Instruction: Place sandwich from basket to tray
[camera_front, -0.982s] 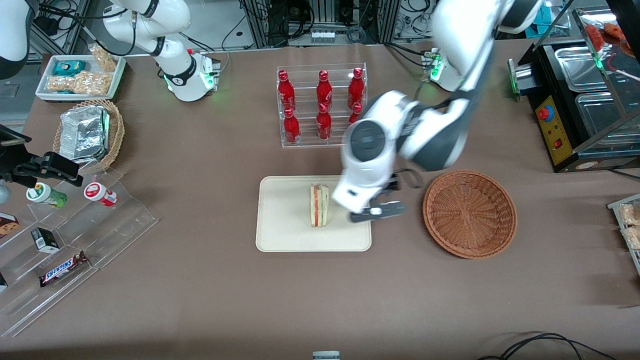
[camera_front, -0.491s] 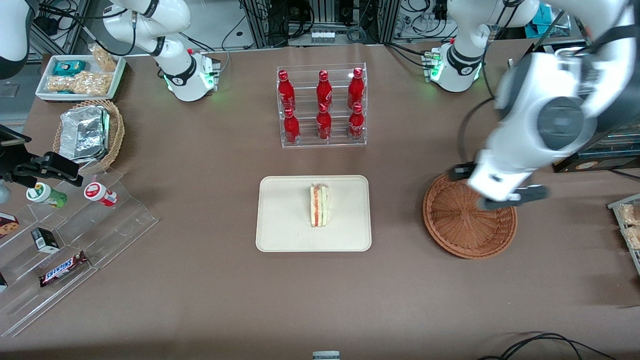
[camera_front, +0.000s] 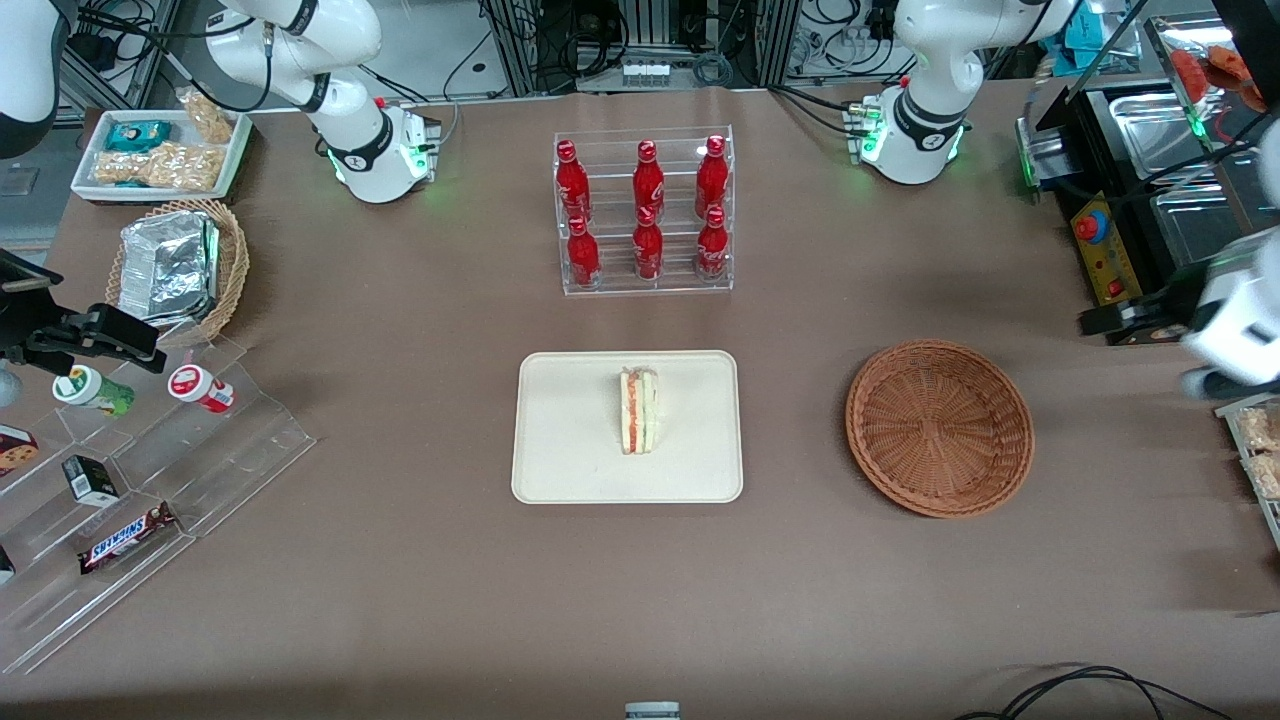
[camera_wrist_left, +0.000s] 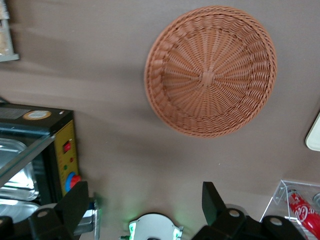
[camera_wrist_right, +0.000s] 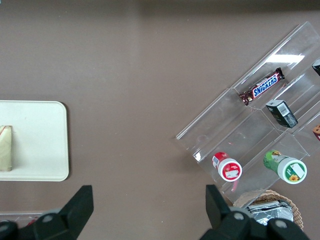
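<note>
The sandwich (camera_front: 638, 410) stands on edge in the middle of the cream tray (camera_front: 560, 480); both also show in the right wrist view, sandwich (camera_wrist_right: 5, 147) and tray (camera_wrist_right: 45, 150). The reddish-brown basket (camera_front: 940, 428) sits empty beside the tray, toward the working arm's end, and shows whole in the left wrist view (camera_wrist_left: 210, 70). My left gripper (camera_front: 1150, 350) hangs above the table past the basket, near the table's end, by the black appliance. It is open and holds nothing; in the left wrist view the gripper (camera_wrist_left: 145, 205) has its fingers wide apart.
A clear rack of red bottles (camera_front: 645, 210) stands farther from the camera than the tray. A black appliance (camera_front: 1110, 250) sits at the working arm's end. A tan basket with foil (camera_front: 175, 265), a snack tray (camera_front: 160, 150) and acrylic display steps (camera_front: 150, 470) lie toward the parked arm's end.
My gripper has swung away from the tray, passed over the basket, and now hangs near the working arm's end of the table. The sandwich has stayed on the tray.
</note>
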